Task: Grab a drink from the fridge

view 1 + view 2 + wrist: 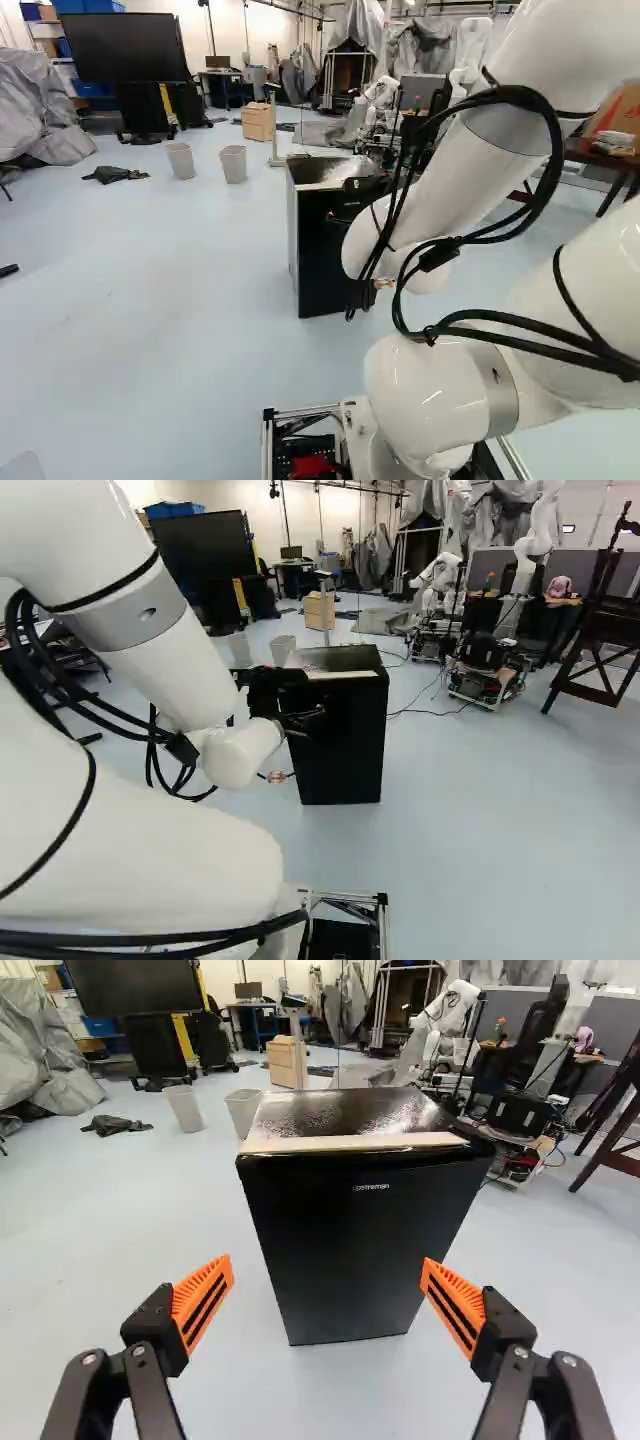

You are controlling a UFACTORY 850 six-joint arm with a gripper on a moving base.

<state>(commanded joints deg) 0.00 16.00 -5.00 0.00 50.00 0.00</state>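
A black fridge (350,1230) stands upright on the pale floor (110,1230), directly ahead of the gripper (300,695), its closed door facing it. In the wrist view, the gripper (328,1273) has its two orange-padded fingers spread wide, holding nothing; the fridge is centred beyond them, apart from both.

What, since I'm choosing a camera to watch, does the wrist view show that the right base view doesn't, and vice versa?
Only the wrist view: the black cloth on the floor and the grey-covered heap beyond it.
Only the right base view: the arm and the base frame.
Both: fridge, screen, bins, wooden cabinet.
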